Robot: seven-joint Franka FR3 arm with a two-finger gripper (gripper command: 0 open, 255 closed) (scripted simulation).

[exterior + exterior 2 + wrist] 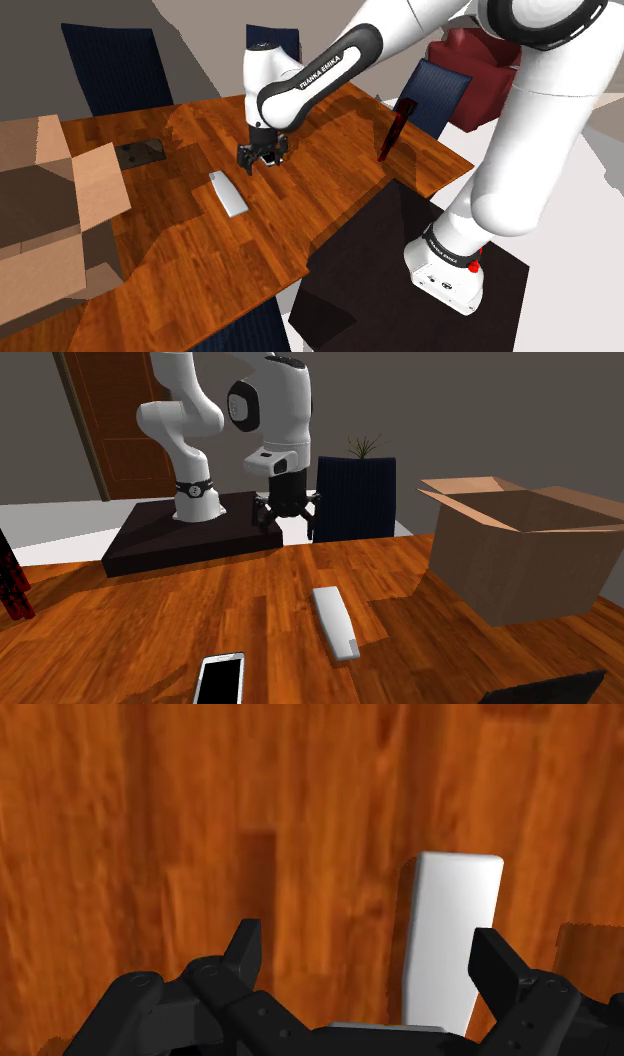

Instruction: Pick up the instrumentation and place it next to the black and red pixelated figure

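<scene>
Gripper (367, 944) fingers stand wide apart and empty above the wooden table (150, 824). Just ahead, the instrumentation (450, 934) lies flat on it: a white slab, probably light, stiff and smooth, best pinched across its narrow sides at mid-length. Farther off stands the black and red figure (393, 130).

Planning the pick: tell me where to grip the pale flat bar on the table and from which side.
Probably across its narrow width near the middle, coming straight down. The bar lies flat on the wooden table, long and thin, so its two long edges likely suit the open gripper best.
</scene>
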